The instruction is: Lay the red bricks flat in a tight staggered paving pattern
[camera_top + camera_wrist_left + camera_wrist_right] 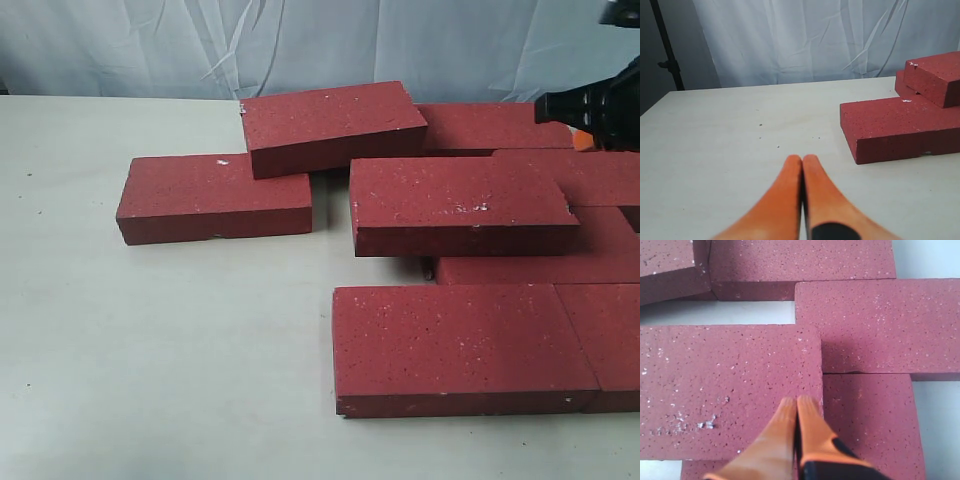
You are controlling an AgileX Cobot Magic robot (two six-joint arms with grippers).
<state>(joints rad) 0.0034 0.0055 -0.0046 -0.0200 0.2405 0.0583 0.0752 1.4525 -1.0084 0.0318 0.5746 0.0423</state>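
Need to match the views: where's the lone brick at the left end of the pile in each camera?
Exterior: lone brick lies flat on the table, leftmost of all.
Left wrist: lone brick, ahead of the shut left gripper, off to one side.
Right wrist: I cannot pick it out.
Landmark: tilted brick behind it, white chip on its corner, in exterior and left wrist.

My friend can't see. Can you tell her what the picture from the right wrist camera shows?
The right end effector, its two orange tips shut together, points at the edge of a speckled red brick resting on others. More red bricks lie around it, with pale table showing in the gaps.
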